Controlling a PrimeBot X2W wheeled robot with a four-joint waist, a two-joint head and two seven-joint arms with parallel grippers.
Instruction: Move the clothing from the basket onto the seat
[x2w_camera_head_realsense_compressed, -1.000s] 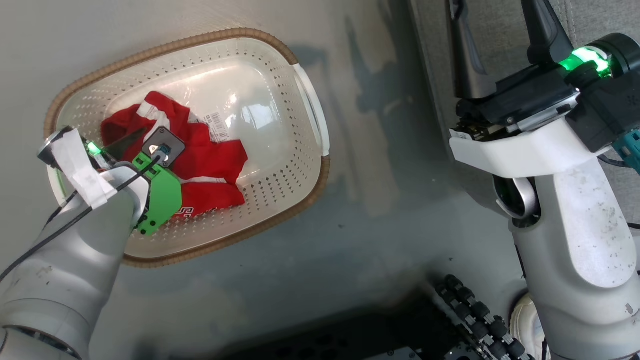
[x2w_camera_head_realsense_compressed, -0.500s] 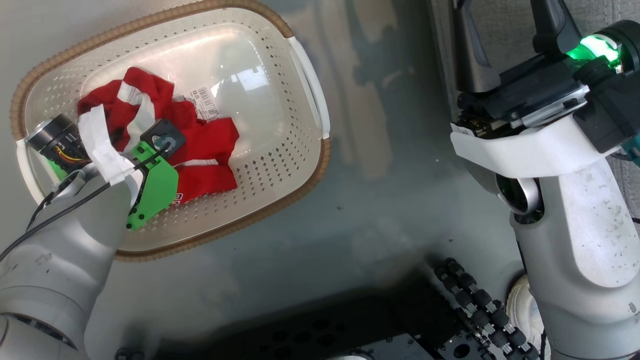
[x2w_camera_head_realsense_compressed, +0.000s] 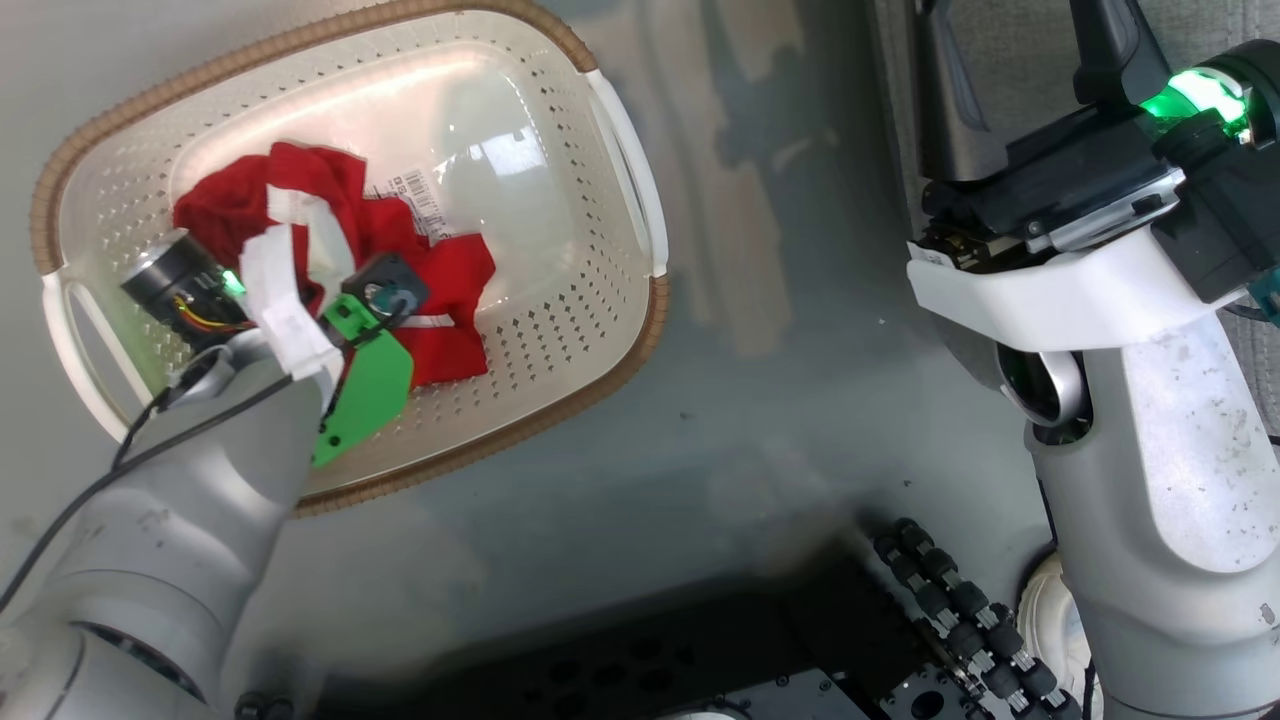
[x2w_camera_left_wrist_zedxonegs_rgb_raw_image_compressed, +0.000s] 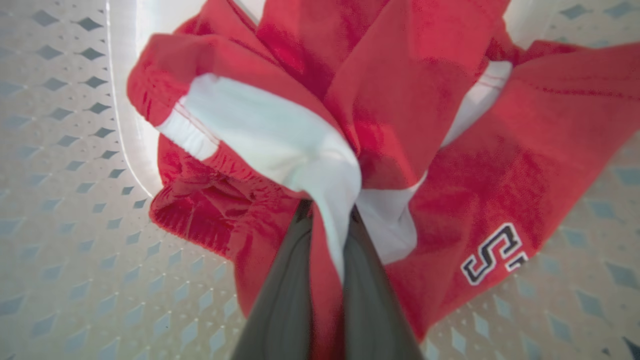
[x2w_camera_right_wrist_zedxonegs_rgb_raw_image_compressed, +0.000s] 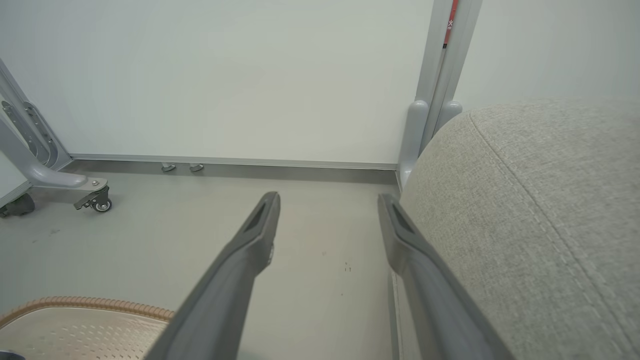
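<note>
Grey floor, basket: left fingers pinch clothing, so lift straight up past the rim; right fingers gape empty.

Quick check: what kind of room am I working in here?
Probably a test space mocked up as a home: plain white partition, a castor foot, bare floor, plus a sofa seat.

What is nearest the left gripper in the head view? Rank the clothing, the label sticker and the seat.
1. clothing: pinched in the left gripper, inside the basket.
2. label sticker: on the basket floor, beside the clothing's upper edge.
3. seat: upper right, beyond the basket.
</note>
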